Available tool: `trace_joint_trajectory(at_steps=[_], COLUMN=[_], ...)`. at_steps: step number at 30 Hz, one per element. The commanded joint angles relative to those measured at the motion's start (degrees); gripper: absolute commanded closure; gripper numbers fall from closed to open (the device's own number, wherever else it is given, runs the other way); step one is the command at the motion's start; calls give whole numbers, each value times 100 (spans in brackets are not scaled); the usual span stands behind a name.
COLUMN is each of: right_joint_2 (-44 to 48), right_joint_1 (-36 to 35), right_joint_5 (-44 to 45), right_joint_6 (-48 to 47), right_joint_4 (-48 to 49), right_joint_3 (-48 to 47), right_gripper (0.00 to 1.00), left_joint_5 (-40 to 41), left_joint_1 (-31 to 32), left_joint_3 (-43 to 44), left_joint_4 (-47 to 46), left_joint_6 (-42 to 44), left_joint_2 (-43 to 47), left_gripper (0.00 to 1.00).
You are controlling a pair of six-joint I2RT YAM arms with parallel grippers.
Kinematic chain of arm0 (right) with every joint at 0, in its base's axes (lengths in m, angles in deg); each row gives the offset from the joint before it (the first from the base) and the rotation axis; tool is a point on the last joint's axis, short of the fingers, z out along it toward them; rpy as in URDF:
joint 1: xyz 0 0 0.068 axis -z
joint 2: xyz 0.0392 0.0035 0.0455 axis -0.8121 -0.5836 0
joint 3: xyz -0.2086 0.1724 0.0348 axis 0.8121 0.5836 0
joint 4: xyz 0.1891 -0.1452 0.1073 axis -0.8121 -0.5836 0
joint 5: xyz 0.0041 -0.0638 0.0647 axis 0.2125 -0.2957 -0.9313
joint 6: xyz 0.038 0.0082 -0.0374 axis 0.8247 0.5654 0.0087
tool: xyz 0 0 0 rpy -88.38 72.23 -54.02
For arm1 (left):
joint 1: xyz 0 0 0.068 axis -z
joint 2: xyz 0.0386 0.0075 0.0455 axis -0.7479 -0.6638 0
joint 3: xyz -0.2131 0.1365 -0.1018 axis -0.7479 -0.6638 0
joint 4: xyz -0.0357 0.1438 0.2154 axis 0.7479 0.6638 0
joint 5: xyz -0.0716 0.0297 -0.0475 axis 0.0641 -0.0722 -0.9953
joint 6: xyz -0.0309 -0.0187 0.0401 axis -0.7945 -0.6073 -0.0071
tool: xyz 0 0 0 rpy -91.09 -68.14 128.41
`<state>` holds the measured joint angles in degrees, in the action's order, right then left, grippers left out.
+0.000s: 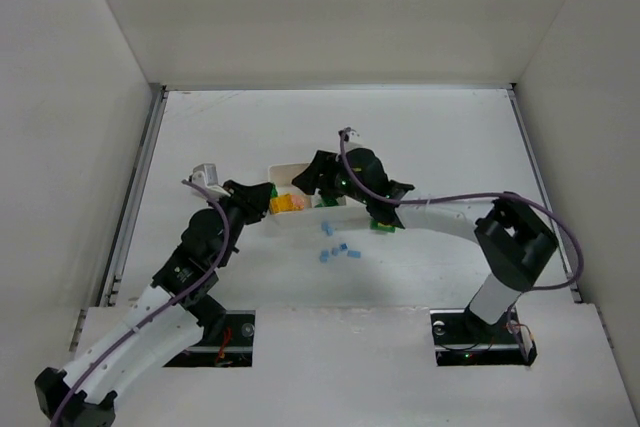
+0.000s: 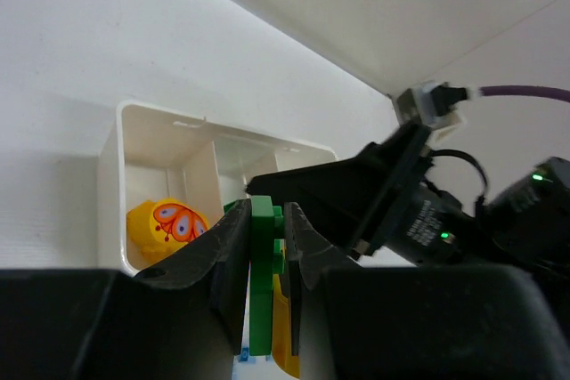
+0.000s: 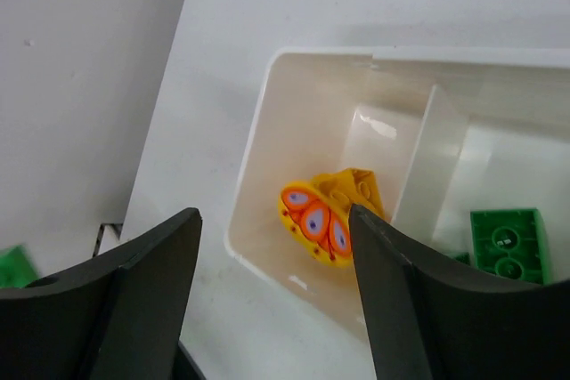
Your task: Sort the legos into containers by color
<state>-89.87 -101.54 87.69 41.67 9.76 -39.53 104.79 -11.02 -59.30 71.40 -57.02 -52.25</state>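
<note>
Currently the left gripper (image 2: pixel 264 229) is clamped tight on a thin green lego (image 2: pixel 260 291), held edge-up between its fingers, probably so that it drops cleanly. The white tray (image 2: pixel 111 211) lies just ahead of and below the fingertips. The right gripper (image 3: pixel 272 220) stands wide apart and empty, directly above the end compartment holding a yellow-orange lego (image 3: pixel 325 211). A green brick (image 3: pixel 508 242) occupies the next compartment. Only the left wrist view shows the grip. Only the overhead and left wrist views show the loose blue legos (image 1: pixel 338 252) on the table (image 1: pixel 450 147), nearer the robot's base than both grippers.
</note>
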Motion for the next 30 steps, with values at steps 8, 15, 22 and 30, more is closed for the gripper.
trace_joint_trajectory(at_steps=[8,15,22,30], right_joint_2=[2018,2345,1932,1492], right_joint_1=[-385,-878,-1002,-1010], right_joint_5=[-159,-599,-670,-661], right_joint_6=[-1167,-1247,-1089,-887], right_joint_4=[341,850,1123,1342], right_joint_3=[1456,1836,1651,1449], right_gripper=[6,0,0,0], left_joint_5=[-169,-652,-758,-679], left_joint_1=[1,-69,45,247], left_joint_3=[138,226,129,6], left_joint_4=[-172,-303,-576,-787], left_joint_6=[-106,-554,-853,-897], left_joint_2=[-620,-1042,-1184,-1236], left_gripper=[90,90,90,90])
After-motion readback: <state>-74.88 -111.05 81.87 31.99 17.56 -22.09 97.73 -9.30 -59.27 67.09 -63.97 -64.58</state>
